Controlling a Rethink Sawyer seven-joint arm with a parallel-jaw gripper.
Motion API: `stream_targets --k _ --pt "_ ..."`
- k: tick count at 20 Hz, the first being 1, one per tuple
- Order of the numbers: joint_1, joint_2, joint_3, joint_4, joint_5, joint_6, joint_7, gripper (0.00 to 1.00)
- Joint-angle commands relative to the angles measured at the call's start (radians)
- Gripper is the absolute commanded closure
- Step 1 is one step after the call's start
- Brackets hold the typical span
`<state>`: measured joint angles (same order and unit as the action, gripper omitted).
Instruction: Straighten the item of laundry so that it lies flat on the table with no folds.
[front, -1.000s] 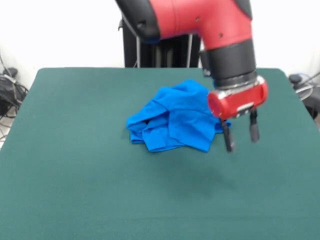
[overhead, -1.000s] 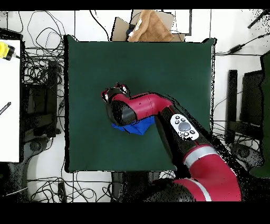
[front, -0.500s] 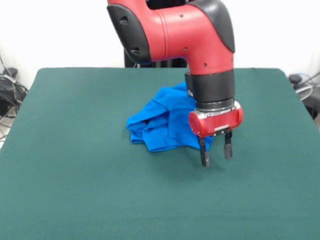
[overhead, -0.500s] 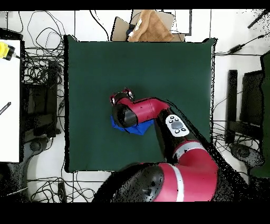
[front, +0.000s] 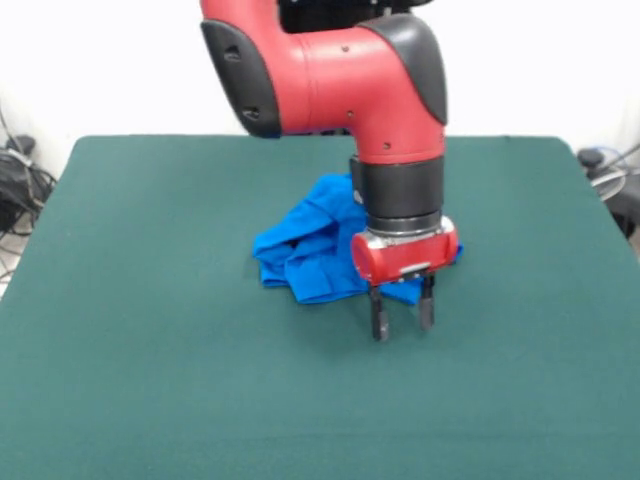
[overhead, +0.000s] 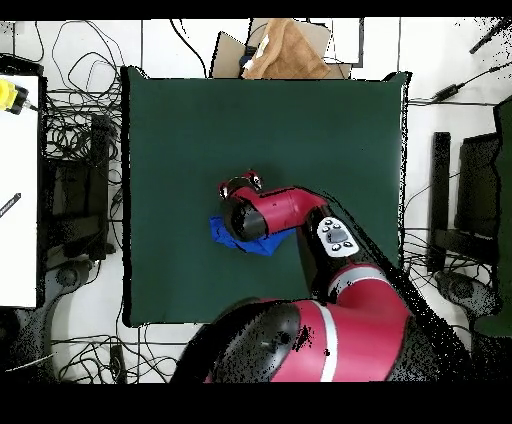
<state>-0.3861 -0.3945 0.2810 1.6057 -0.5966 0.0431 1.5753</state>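
Even, bright, diffuse light is seen in both views, with no single source that can be made out. Behind the arm (front: 350, 80), the background wall is washed out almost to plain white. Only a faint, soft-edged shadow is cast on the table (front: 150, 380), directly beneath the gripper (front: 400, 318) and just below its fingertips. Mild highlights are carried by the glossy red shell above the gripper; no harsh glare is seen. The blue shirt (front: 310, 255) just beside the gripper is rendered slightly soft, its folds shown by gentle shading. Slight softness is noticed throughout the front view.
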Motion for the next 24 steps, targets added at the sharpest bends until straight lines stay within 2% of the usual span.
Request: stream_targets --k 1,7,16,20,24 --pt "-0.104 0.035 0.033 -0.040 -0.018 0.029 0.061 0.00" --pt "-0.174 0.120 0.085 -0.093 -0.060 0.056 -0.014 0.00" --pt "-0.250 0.222 0.122 -0.123 -0.114 0.070 -0.055 0.00" --pt "-0.278 0.224 0.130 -0.115 -0.111 0.173 -0.111 0.00" --pt "-0.267 0.142 0.085 -0.051 -0.090 0.311 -0.142 0.00"
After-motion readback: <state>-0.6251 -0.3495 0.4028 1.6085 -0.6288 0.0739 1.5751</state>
